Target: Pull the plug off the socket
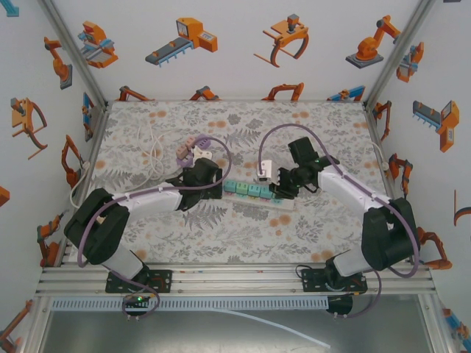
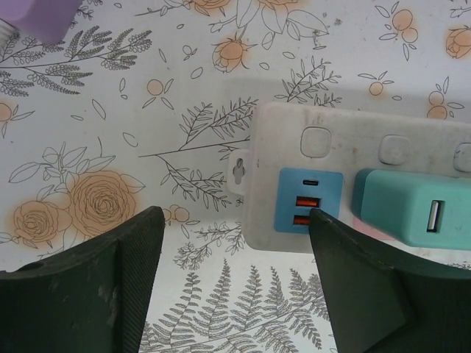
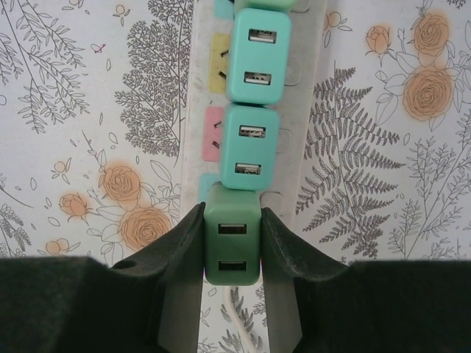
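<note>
On the flowery counter [image 1: 294, 125] lies a white power strip [image 2: 353, 125]. The right claw [image 3: 232, 217] is clamped on the green plug [image 3: 232, 254] at one end. The left claw [image 2: 235, 220] stands apart at the other end.

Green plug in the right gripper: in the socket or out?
Looks out: right gripper clamps green plug, raised above its plugged neighbours on the strip.

Green plug [image 3: 232, 243] is lifted above the next teal plug [image 3: 250, 151] on the power strip [image 3: 305, 132]. Bare table [image 1: 294, 235] in front, white cable [image 1: 153, 151] looped back left.
</note>
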`<act>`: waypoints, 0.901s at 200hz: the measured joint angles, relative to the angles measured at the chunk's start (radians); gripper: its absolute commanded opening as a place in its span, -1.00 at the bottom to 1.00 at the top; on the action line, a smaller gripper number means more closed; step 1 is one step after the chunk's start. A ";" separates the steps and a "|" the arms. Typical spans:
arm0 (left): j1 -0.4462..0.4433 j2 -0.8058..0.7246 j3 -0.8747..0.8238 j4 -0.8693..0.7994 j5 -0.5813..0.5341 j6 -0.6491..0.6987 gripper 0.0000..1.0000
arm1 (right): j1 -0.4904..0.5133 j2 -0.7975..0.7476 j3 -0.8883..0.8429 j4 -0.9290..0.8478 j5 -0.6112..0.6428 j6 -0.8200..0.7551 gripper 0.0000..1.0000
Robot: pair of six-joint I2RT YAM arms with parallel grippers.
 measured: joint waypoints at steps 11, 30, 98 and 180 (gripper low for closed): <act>-0.003 0.000 0.000 0.000 -0.009 0.000 0.46 | 0.010 0.000 0.005 -0.005 0.020 -0.004 -0.76; -0.009 0.000 0.000 0.000 -0.020 -0.002 0.46 | 0.022 0.000 0.006 -0.008 0.040 -0.005 -0.75; -0.010 -0.040 -0.025 -0.015 -0.013 -0.001 0.52 | 0.026 -0.160 -0.014 0.093 0.043 0.203 -0.72; -0.009 -0.397 -0.087 -0.039 0.232 0.105 0.90 | 0.026 -0.414 -0.100 0.280 0.167 1.285 -0.75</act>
